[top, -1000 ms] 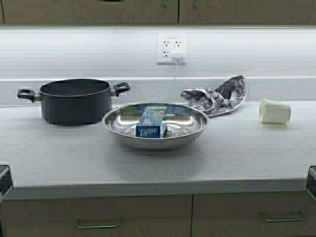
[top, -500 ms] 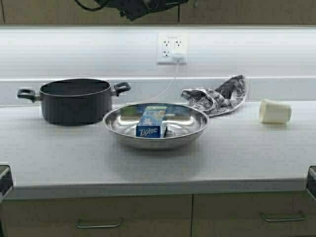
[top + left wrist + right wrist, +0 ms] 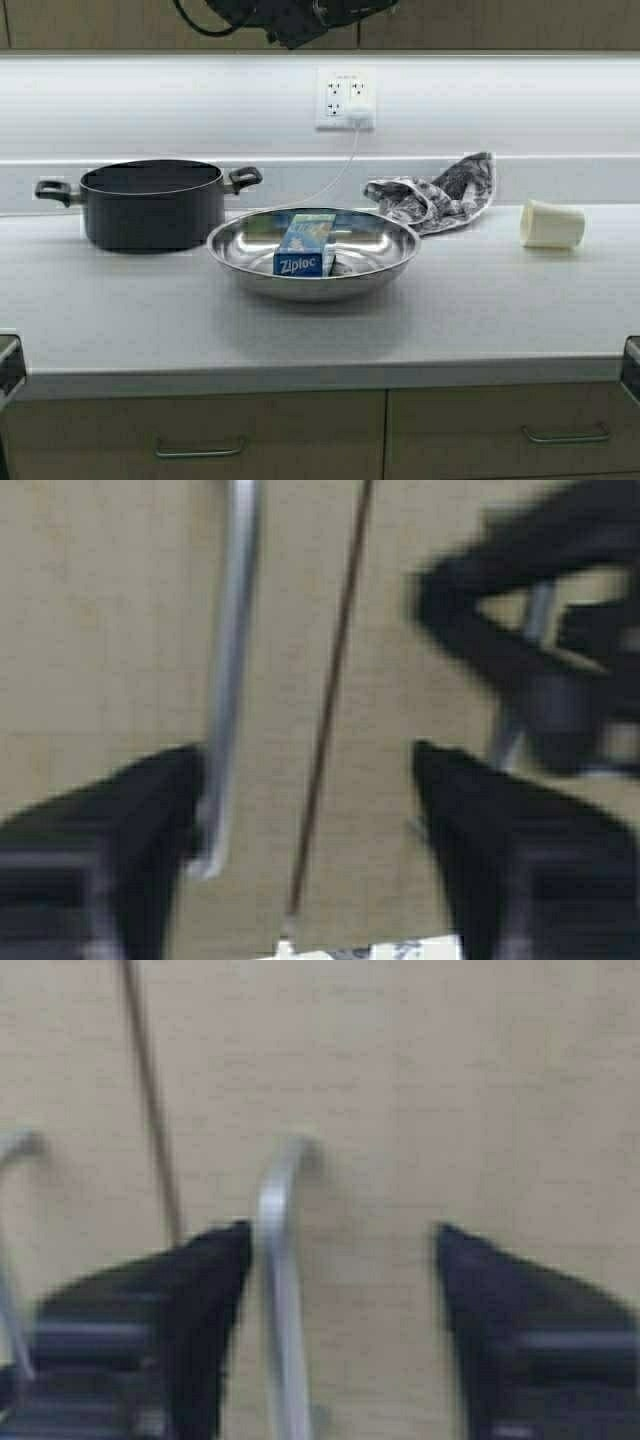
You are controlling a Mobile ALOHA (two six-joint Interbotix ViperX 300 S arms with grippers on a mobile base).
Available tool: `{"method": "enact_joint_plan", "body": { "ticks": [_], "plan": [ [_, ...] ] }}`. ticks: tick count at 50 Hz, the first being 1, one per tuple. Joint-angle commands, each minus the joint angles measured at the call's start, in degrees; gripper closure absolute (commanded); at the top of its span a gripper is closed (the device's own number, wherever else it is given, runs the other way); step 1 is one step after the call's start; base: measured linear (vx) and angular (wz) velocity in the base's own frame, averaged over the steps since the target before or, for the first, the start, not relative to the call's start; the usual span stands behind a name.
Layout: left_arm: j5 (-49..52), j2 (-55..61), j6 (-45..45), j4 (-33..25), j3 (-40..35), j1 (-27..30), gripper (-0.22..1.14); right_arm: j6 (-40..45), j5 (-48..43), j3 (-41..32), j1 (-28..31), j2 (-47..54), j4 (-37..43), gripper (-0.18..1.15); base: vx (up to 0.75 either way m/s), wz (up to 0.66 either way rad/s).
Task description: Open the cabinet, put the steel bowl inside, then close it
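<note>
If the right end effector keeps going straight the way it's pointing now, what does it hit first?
Most likely the steel bar handle, which stands just inside one finger of the open right end effector. Beyond it is the cabinet door face. Depth is hard to judge, so the handle could pass between the fingers.

Ziploc box (image 3: 306, 250) fills steel bowl (image 3: 313, 252); pot (image 3: 150, 203) seemingly touching it

Bright under-cabinet glow on backsplash (image 3: 200, 100), blurred wrist views, soft shadows
</note>
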Motion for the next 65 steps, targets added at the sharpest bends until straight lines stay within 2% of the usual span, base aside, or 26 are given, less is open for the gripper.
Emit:
{"method": "enact_joint_plan", "body": {
  "ticks": [1,4,5,7,9,13,16,26,32,41,52,65],
  "plan": [
    [0.7,-1.49,-0.09,0.0,-2.02,0.88,0.44,0.09,-0.09,-2.64,-0.79,0.0,0.35,0.59,-0.05,-0.04],
    [1.76,-1.49,-0.09,0.0,-2.29,0.88,0.73,0.09,0.18,-1.67,-0.97,-0.53,0.35,0.91,-0.05,-0.04],
    [2.11,-1.49,0.0,0.0,-2.37,0.88,0.82,0.18,0.26,-1.23,-0.97,-0.7,0.44,0.98,-0.05,0.0],
    [2.81,-1.49,-0.09,0.0,-2.46,0.88,0.96,0.18,0.44,-0.62,-0.97,-1.05,0.35,1.04,-0.04,0.06],
    [3.34,-1.58,-0.09,0.0,-2.37,0.88,1.01,0.18,0.44,0.0,-0.97,-1.58,0.44,1.01,-0.04,0.05],
    [3.87,-2.9,0.0,0.0,-0.7,0.88,0.91,0.18,0.53,1.41,-0.7,-2.9,0.35,0.88,-0.02,0.02],
    [3.87,-5.27,-0.09,0.0,2.11,0.44,0.85,0.18,0.62,3.34,-0.44,-4.57,0.44,0.86,-0.01,0.01],
    [5.19,-14.59,0.09,0.09,12.48,-1.67,0.88,0.09,5.36,12.39,1.58,-13.97,0.35,0.89,0.01,0.01],
    [9.23,-20.3,0.26,0.53,18.46,-1.93,0.88,0.0,8.09,17.05,1.85,-18.37,-0.18,0.89,0.02,0.0],
    [13.01,-28.83,3.25,0.53,27.51,-1.76,0.88,0.09,11.87,24.08,1.85,-25.93,-4.04,0.89,-0.02,-0.01],
    [20.48,-38.5,4.66,0.79,34.89,0.62,0.88,0.7,16.08,30.15,1.76,-33.22,-5.36,0.89,-0.06,-0.01],
    [28.65,-47.29,4.92,1.49,39.99,3.96,0.88,0.26,17.49,34.63,1.76,-37.35,-5.63,0.89,-0.1,-0.06]
  ]
}}
